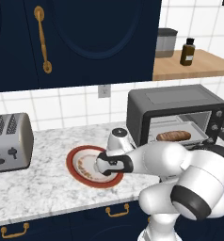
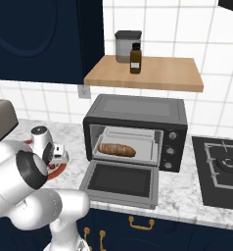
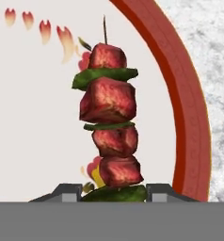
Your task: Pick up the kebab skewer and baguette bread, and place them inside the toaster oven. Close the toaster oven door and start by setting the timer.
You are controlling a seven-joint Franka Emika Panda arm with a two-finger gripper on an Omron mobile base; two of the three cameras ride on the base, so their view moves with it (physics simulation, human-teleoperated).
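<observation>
The kebab skewer (image 3: 109, 122), red meat chunks with green slices on a thin stick, lies on a white plate with a red rim (image 3: 189, 117). My gripper (image 3: 114, 193) is low over the plate (image 1: 74, 164), and its two fingertips press the skewer's near end from both sides. The baguette bread (image 2: 117, 149) lies on the tray inside the toaster oven (image 2: 138, 110), and also shows as a golden-brown loaf (image 1: 173, 136). The toaster oven door (image 2: 121, 182) hangs open, flat in front of the oven.
A silver two-slot toaster (image 1: 10, 141) stands at the left of the marble counter. A stove top (image 2: 221, 171) lies right of the oven. A wooden shelf (image 2: 152, 73) above carries a brown bottle (image 2: 135, 59) and a grey canister (image 2: 127, 45).
</observation>
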